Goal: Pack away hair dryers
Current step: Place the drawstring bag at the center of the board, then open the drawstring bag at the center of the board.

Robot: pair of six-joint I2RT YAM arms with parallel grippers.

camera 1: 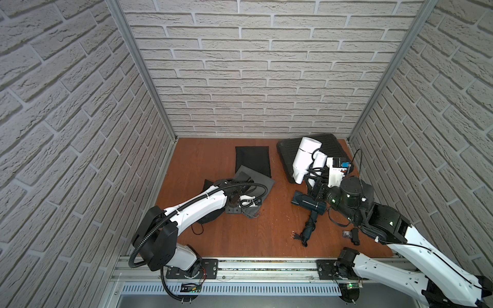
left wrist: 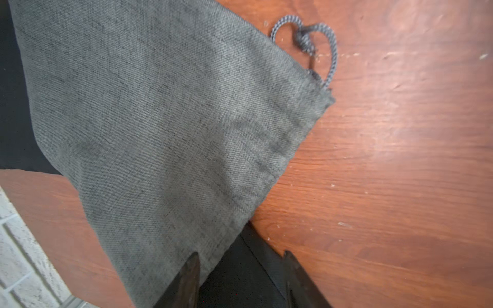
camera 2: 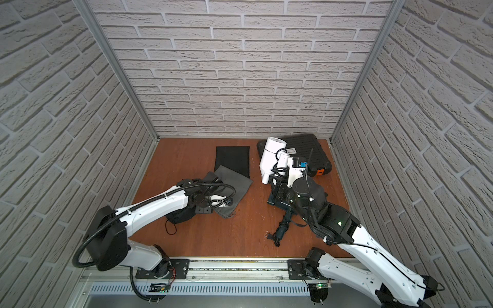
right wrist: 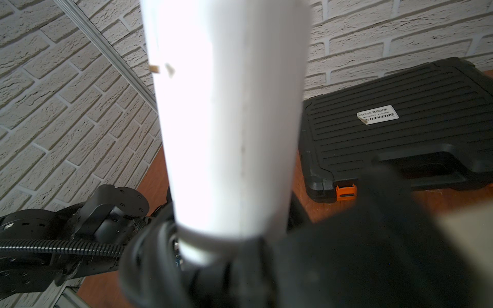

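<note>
- Two dryers show in both top views: the white hair dryer [camera 1: 302,157], lifted off the table [camera 1: 213,240] in front of the hard case [camera 1: 332,145], and the teal hair dryer [camera 1: 309,204], which lies on the wood beside the right arm with its cord trailing toward the front edge.
- We see the case's orange latch [right wrist: 346,192] and white label in the right wrist view and the top right view.
- We find the grey pouch's knotted drawstring [left wrist: 314,40] clear only in the left wrist view.
- Hard case: lid down, contents unseen.
- Black pouch [camera 1: 253,162]: flat. The grey pouch [camera 1: 262,184] lies flat and overlaps its near edge.
- Second black pouch [camera 1: 208,217]: it bulges under the left arm, and we cannot tell its contents.
- Left gripper [left wrist: 241,253]: fingers apart and grasping nothing, one tip over the grey pouch's edge, black cloth between them.
- Right gripper [camera 1: 314,179]: clenched on the white hair dryer by its coiled cord.
</note>
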